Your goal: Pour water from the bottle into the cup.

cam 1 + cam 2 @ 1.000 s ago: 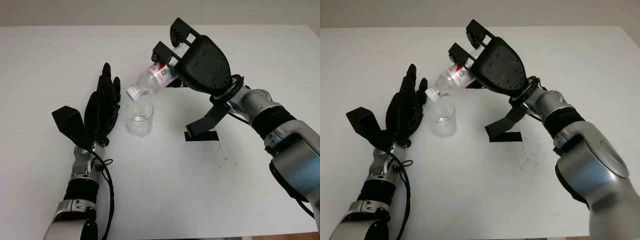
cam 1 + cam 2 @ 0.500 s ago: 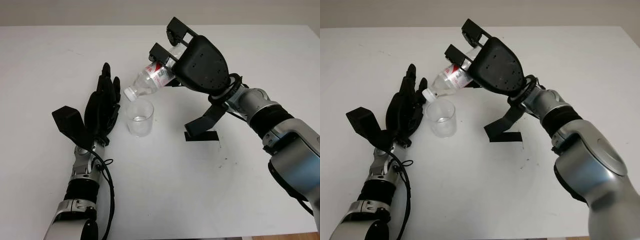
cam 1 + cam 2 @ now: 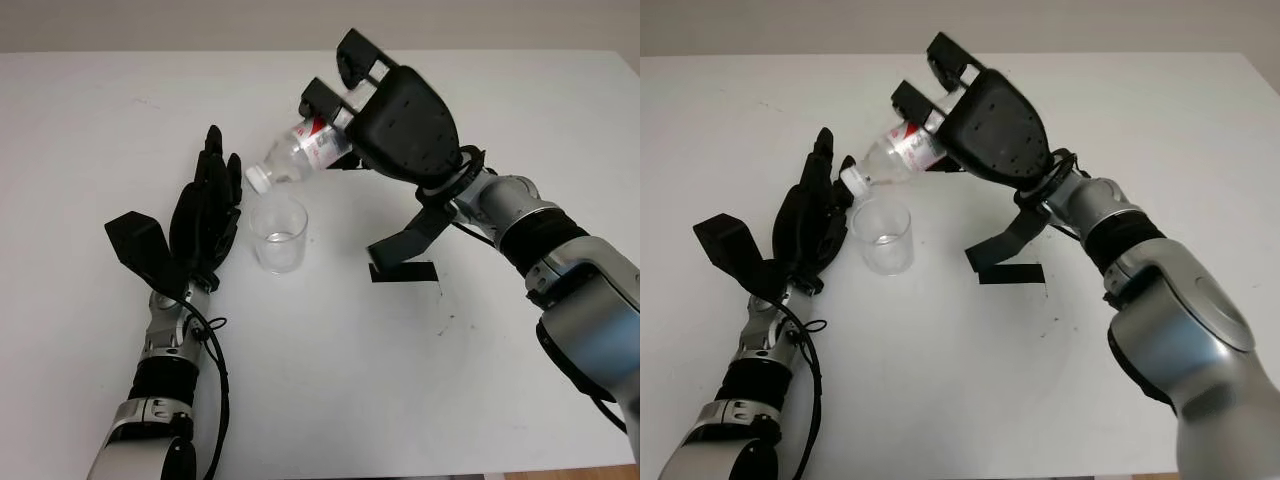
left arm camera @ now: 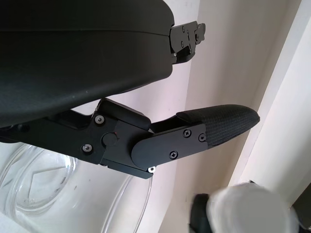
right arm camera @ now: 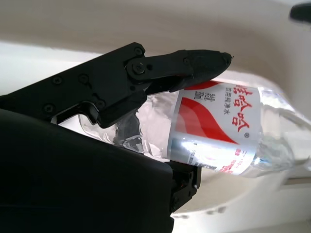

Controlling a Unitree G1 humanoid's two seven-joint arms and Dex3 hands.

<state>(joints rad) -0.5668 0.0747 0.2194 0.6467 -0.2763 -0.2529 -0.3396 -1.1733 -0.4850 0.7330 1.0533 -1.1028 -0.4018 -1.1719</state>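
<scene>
the right hand (image 3: 400,125) had its fingers clamped round the body of the bottle (image 3: 298,156), holding it in the air above the white table (image 3: 330,380). the bottle was tipped well over, its white-capped mouth pointing down and toward the robot's left, hanging just above and a touch beyond the far rim of the cup (image 3: 278,233). the cup stood upright on the table, clear plastic, and i couldn't tell whether any water was in it; no stream was visible between the two. the cap looked to be on, though that was hard to be sure of.

the left hand (image 3: 205,212) stood just beside the cup on its left, holding nothing, fingers straight and not closed on it.

to my eye this was the pouring step itself. the next move was to turn the bottle upright and take it away from the cup. a strip of black tape (image 3: 403,271) lay to the cup's right.
</scene>
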